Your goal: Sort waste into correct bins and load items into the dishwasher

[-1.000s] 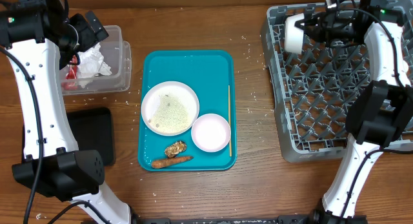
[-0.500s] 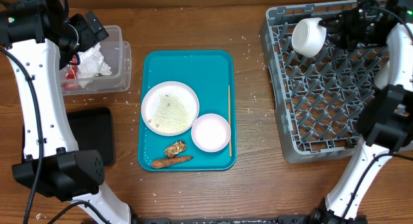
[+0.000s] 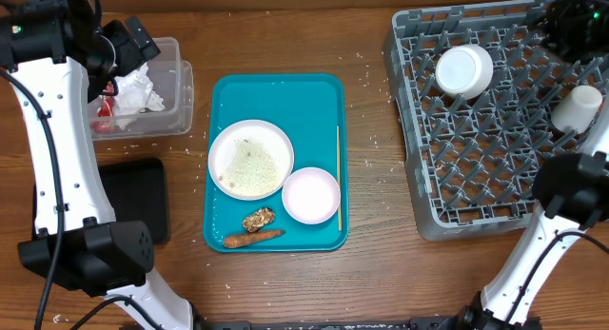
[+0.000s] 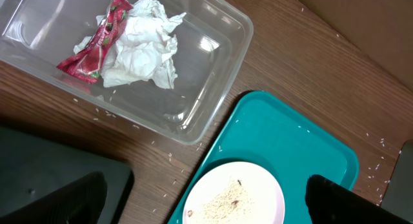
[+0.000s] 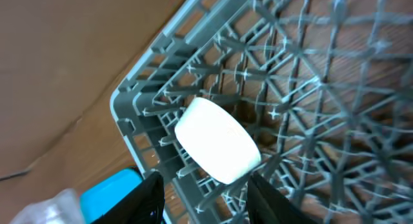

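Note:
A white bowl (image 3: 463, 70) lies upside down in the far left part of the grey dish rack (image 3: 476, 192); it also shows in the right wrist view (image 5: 216, 140). My right gripper (image 5: 206, 204) is open and empty, drawn back from the bowl, at the rack's far right (image 3: 563, 28). A small white cup (image 3: 578, 108) sits at the rack's right side. My left gripper (image 4: 213, 211) is open and empty above the clear tub (image 4: 219, 88), which holds the white napkin (image 4: 142, 50) and red wrapper (image 4: 97, 46). The plate with rice (image 3: 250, 158), a second bowl (image 3: 311, 194), a brown lump (image 3: 258, 219) and a carrot stick (image 3: 253, 238) lie on the teal tray (image 3: 285, 97).
A black shallow tray (image 3: 133, 197) lies at the left, below the clear tub (image 3: 179, 87). A thin yellow stick (image 3: 337, 178) lies along the teal tray's right side. Loose rice grains are scattered on the wooden table around the tray and tub.
My right gripper let go of the white bowl in the rack and pulled back to the right. The bowl now rests upside down on the pegs. The left arm has not moved.

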`<state>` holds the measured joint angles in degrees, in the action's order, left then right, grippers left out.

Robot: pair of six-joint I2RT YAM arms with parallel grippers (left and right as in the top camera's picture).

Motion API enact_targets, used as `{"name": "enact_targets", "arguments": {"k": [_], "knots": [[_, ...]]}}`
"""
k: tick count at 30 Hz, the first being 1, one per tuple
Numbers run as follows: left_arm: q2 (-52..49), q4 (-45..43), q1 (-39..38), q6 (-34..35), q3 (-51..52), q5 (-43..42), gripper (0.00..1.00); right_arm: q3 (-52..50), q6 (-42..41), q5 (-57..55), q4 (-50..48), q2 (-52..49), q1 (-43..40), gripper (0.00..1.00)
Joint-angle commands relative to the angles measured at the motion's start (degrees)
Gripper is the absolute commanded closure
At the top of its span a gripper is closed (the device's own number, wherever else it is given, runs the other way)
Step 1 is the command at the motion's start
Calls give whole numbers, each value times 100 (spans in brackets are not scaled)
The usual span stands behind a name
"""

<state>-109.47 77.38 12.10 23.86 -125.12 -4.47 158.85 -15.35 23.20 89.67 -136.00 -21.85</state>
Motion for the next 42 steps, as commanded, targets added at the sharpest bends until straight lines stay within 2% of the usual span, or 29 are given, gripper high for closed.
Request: {"name": "enact_targets", "arguments": {"k": [1, 3, 4, 6, 11, 16, 23, 31, 37, 42], "knots": [[7, 0, -13, 59, 15, 17, 0, 267, 33, -1147, 111, 269, 560, 59], [7, 0, -13, 59, 15, 17, 0, 118, 33, -1399, 144, 236, 824, 67], [7, 0, -13, 59, 15, 17, 0, -151, 31, -1615, 140, 232, 1067, 76], [9, 0, -13, 59, 15, 17, 0, -509, 28, -1722, 111, 232, 1296, 85], [9, 0, -13, 59, 15, 17, 0, -1467, -44, -1869, -122, 232, 1591, 96], [9, 0, -13, 59, 15, 17, 0, -2118, -125, -2068, -518, 232, 1572, 96], [9, 0, -13, 59, 15, 17, 0, -2173, -122, -2201, -951, 227, 1346, 96], [9, 0, -13, 59, 15, 17, 0, -2151, -118, -1484, -1279, 232, 1051, 96], [9, 0, -13, 59, 15, 17, 0, -2022, 549, -476, -1189, 374, 1187, 96], [9, 0, -13, 59, 15, 17, 0, -2212, 807, -1005, -1191, 330, 1427, 96]]}}
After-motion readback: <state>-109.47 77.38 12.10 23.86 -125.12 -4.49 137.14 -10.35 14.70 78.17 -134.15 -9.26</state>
